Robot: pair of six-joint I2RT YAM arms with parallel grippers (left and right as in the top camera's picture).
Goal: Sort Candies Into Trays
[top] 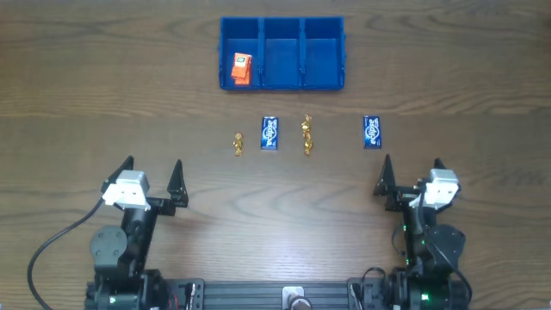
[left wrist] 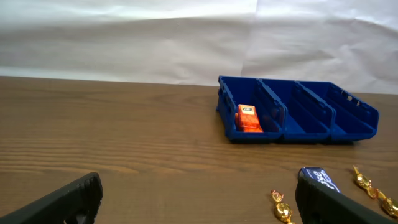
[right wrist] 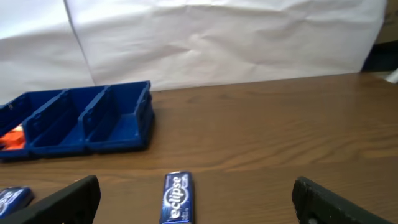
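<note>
Brown wood table [top: 86,86], white paper backdrop [left wrist: 124,37]. Blue plastic three-bay tray [top: 301,52]: orange candy pack [top: 242,69] in left bay. Spread wide, empty: left gripper [top: 153,164], right gripper [top: 412,162].

I log the left arm [top: 129,237] and right arm [top: 428,237] as black, each with a white wrist block [top: 127,186]. The left gripper [top: 153,164] and right gripper [top: 412,162] have black pointed fingers [top: 178,175]. A black cable [top: 39,258] loops off the left base [top: 116,284]. Green dots [top: 112,300] there, possibly LEDs.
</note>
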